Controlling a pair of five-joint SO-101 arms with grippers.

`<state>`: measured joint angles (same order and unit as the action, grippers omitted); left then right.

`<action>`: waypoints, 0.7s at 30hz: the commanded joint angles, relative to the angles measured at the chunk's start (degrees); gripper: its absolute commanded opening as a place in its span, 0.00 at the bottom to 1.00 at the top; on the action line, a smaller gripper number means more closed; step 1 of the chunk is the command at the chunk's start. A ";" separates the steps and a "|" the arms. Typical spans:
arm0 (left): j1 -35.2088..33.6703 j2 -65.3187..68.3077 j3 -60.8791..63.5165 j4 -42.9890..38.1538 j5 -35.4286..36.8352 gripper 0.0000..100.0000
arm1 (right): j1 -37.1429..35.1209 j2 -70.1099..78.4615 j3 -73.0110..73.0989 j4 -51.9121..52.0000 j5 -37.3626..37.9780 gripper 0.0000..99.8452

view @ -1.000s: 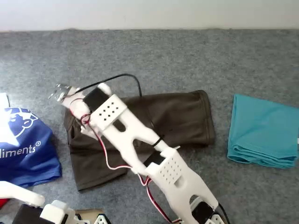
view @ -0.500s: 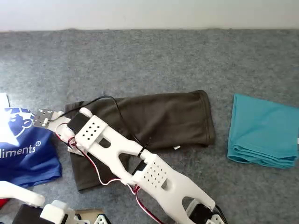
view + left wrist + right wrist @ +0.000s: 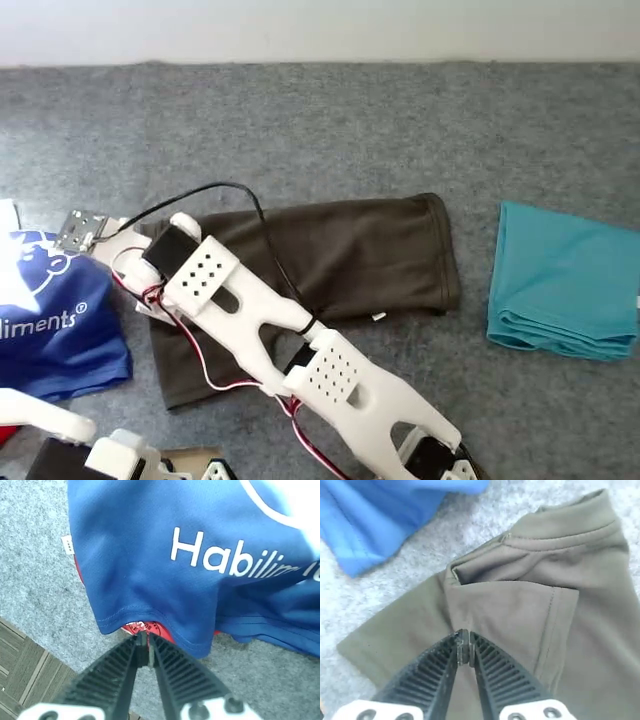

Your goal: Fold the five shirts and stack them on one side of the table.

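R pincer [image 3: 463, 647] shut over brown shirt [image 3: 370, 250], blue shirt [image 3: 60, 330] beside. L pincer [image 3: 144, 645] shut; its cam shows red cloth [image 3: 131, 627] under blue.

Shirts: three for certain.
Olive shirt [image 3: 370, 255]: one.
Teal shirt [image 3: 560, 280]: one, folded.
Blue shirt [image 3: 50, 320]: one, white print.
Red cloth [image 3: 164, 633]: one, only its edge showing under the blue shirt; cannot tell if it is a shirt.
White scrap [image 3: 6, 215]: one, kind unclear.
Arms: two, right arm [image 3: 300, 340] and left arm [image 3: 40, 415].
Jaws: two pairs, one per arm.
Black cable [image 3: 270, 215]: one.
Surface [image 3: 350, 120]: one, grey.
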<state>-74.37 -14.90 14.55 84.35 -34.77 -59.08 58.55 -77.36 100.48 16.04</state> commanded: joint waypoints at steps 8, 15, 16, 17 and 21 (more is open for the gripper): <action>0.09 -0.70 -1.63 -0.53 0.53 0.02 | -4.00 -20.26 33.76 2.33 -1.14 0.02; 0.44 -0.62 -1.63 -0.62 0.62 0.02 | -12.79 -19.82 39.30 2.15 -2.81 0.21; 0.44 -0.62 -1.63 -0.62 0.62 0.02 | -13.32 -19.30 39.12 1.89 -4.04 0.25; 0.44 -0.62 -1.63 -0.62 0.62 0.02 | -13.67 -18.59 39.12 1.80 -4.84 0.28; 0.35 -0.62 -1.63 -0.62 0.62 0.02 | -14.73 -14.20 39.12 0.13 -5.10 0.30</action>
<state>-74.37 -14.90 14.55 84.35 -34.59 -73.05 43.43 -38.15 100.48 11.74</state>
